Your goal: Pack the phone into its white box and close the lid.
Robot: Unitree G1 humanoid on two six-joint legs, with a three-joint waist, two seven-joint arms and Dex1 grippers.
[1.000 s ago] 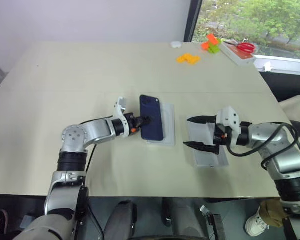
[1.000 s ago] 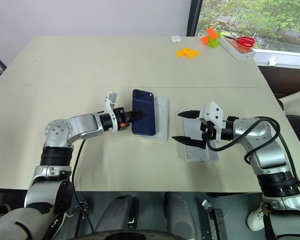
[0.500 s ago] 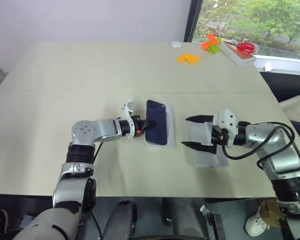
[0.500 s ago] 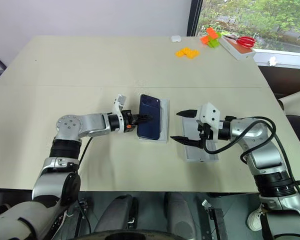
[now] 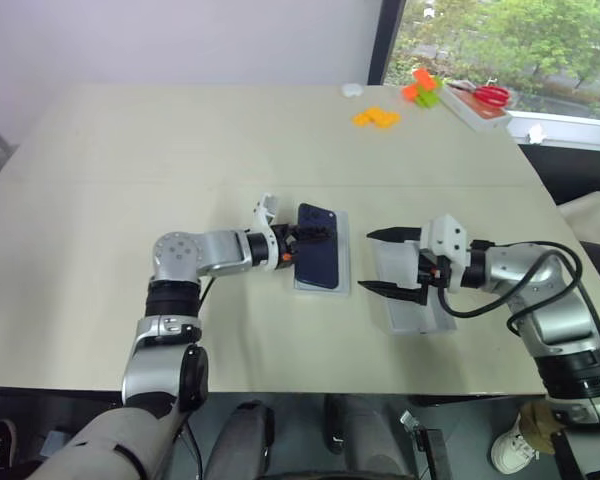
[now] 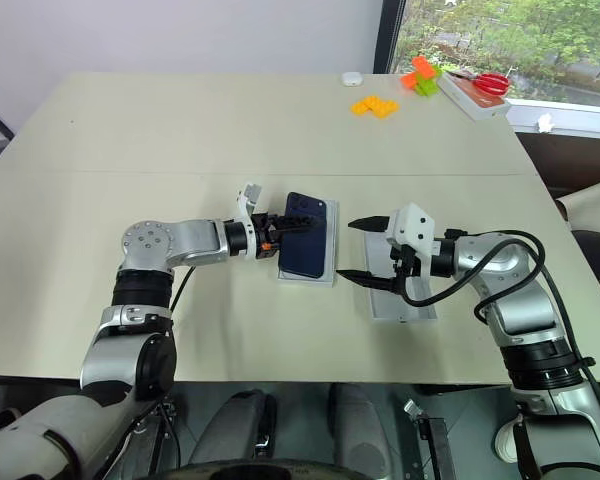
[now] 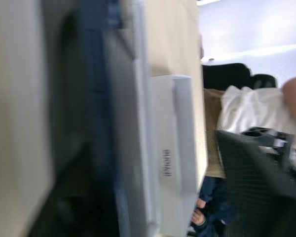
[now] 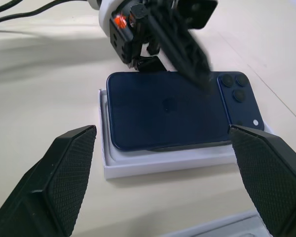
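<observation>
Reaching in from the left side of the box (image 6: 323, 243), the left gripper (image 6: 292, 222) stands at the near-left edge of the phone (image 8: 172, 109). One finger (image 8: 180, 42) lies across the phone's back; whether it presses on the glass or sits just above it cannot be told, and the gripper is about half open and opening. The phone lies tilted over the box, back up, camera cluster at the far end, with a strip of white rim showing along its right side. To the right of the box, the right gripper (image 6: 363, 250) hovers with fingers spread wide and nothing between them, pointing toward the box. Beneath it, just right of the box, the lid (image 6: 405, 298) rests on the table (image 6: 180, 130). Well beyond the box, at the table's far right corner, lie yellow blocks (image 6: 375, 105), orange and green blocks (image 6: 420, 75) and red scissors (image 6: 492, 81).
</observation>
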